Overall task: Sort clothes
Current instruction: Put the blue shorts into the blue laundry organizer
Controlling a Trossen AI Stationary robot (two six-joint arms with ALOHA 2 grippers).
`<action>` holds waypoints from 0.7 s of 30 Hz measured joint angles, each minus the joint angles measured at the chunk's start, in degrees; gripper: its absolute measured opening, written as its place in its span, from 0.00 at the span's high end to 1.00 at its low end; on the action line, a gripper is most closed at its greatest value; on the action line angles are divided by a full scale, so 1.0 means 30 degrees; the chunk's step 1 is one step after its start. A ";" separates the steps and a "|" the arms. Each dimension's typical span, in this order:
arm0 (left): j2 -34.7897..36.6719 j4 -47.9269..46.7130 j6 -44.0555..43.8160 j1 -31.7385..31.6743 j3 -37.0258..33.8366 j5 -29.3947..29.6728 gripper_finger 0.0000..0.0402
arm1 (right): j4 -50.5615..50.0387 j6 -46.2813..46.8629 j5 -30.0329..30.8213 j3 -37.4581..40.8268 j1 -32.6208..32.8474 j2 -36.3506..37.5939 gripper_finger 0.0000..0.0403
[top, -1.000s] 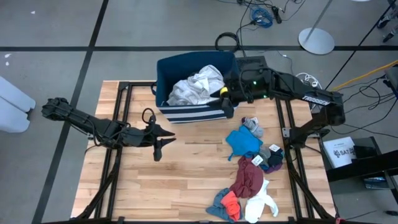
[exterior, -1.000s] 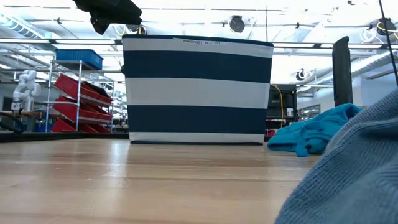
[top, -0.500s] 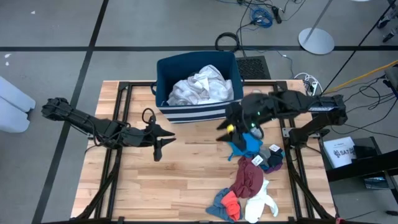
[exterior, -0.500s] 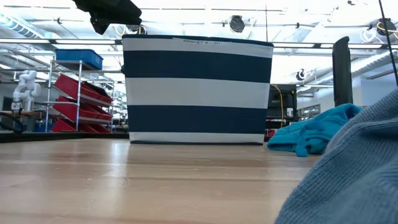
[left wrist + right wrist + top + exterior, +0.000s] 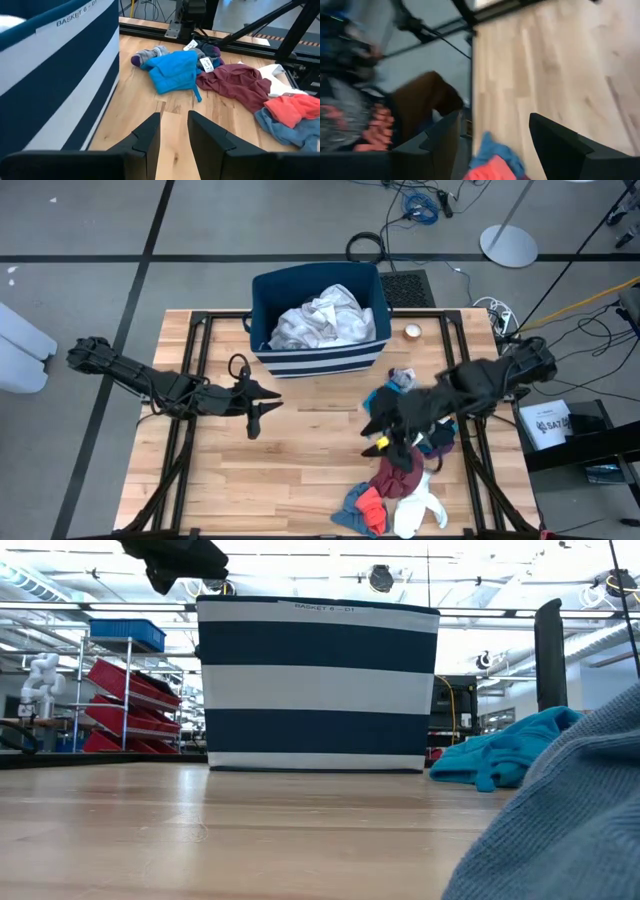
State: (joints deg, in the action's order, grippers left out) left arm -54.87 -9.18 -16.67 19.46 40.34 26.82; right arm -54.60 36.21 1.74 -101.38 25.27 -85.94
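Observation:
The clothes lie in a pile at the table's right: a teal piece [image 5: 390, 408], a maroon one [image 5: 400, 465], a red one [image 5: 372, 508], a blue-grey one [image 5: 350, 505], a white one [image 5: 420, 512] and small dark pieces [image 5: 437, 436]. White and grey garments [image 5: 320, 318] lie inside the navy striped bin [image 5: 262, 292]. My right gripper [image 5: 383, 438] is open and empty above the pile, between the teal and maroon pieces; its wrist view is blurred [image 5: 495, 125]. My left gripper [image 5: 255, 406] is open and empty over bare table left of the pile [image 5: 174, 135].
The bin stands at the table's far middle [image 5: 318, 685]. A small round orange-white object [image 5: 412, 332] lies on the table right of the bin. Black frame rails [image 5: 190, 430] run along the table's left and right sides. Bare wood [image 5: 310, 460] lies between the two grippers.
My right gripper has swung from the bin's near right corner toward the table's near edge and now hangs over the clothes pile. The small round object right of the bin has come into sight. The clothes have not moved.

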 joint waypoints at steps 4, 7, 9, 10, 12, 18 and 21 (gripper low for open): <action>0.0000 0.0120 0.0205 0.0007 0.0000 0.0002 0.73 | -0.2007 0.0887 0.2276 0.0000 0.1194 -0.1098 0.44; 0.0000 0.0120 0.0198 0.0007 0.0000 0.0002 0.73 | -0.3442 0.1729 0.2965 0.0000 0.1762 -0.2219 0.44; 0.0000 0.0117 0.0205 0.0007 0.0000 -0.0005 0.73 | -0.4333 0.2023 0.3001 0.0000 0.1979 -0.3066 0.44; 0.0000 0.0113 0.0198 0.0007 0.0000 -0.0064 0.73 | -0.4784 0.2036 0.3074 0.0000 0.2079 -0.3565 0.44; -0.0035 0.0120 0.0192 0.0007 0.0000 -0.0335 0.73 | -0.6157 0.2081 0.3634 0.0000 0.2276 -0.4565 0.44; -0.0743 0.0482 0.0196 0.0007 0.0000 -0.0962 0.73 | -1.1263 0.0946 0.4250 0.0000 0.2246 -0.7643 0.44; -0.1337 0.0462 0.0191 0.0007 0.0000 -0.1018 0.73 | -1.1771 -0.0932 0.4465 0.0007 0.1865 -0.8530 0.44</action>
State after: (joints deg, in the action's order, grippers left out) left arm -58.88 -7.79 -16.10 19.49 40.34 23.77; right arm -89.91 33.42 15.14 -101.36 30.86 -111.53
